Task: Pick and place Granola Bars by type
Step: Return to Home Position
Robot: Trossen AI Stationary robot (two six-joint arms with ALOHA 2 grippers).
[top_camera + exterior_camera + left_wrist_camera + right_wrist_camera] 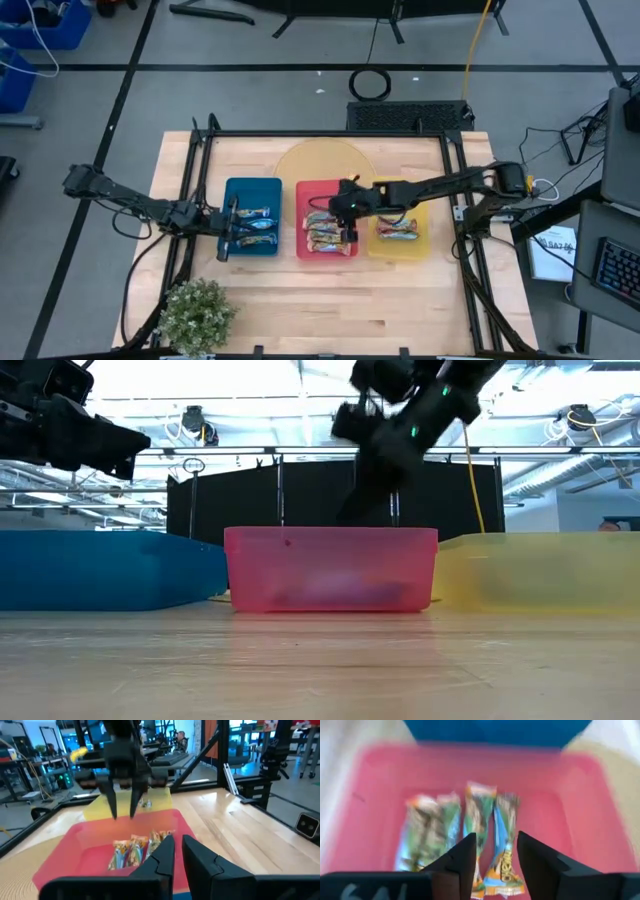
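Three trays stand side by side: blue (252, 190), red (322, 190) and yellow (412, 250). Blue-and-white granola bars (256, 226) lie in the blue tray, several multicoloured shiny bars (330, 236) (481, 815) on the red tray's floor, and a few bars (398, 231) in the yellow tray. My right gripper (348, 212) (121, 812) (496, 851) hangs open above the red tray, fingers pointing down, holding nothing. My left gripper (232, 228) (178, 849) hovers over the blue tray, its fingers narrowly apart and holding nothing.
A potted plant (196, 312) stands at the table's near left corner. A round yellowish disc (322, 160) lies behind the trays. Black frame rails (197, 170) (457, 170) run along both table sides. Bare wood lies in front of the trays.
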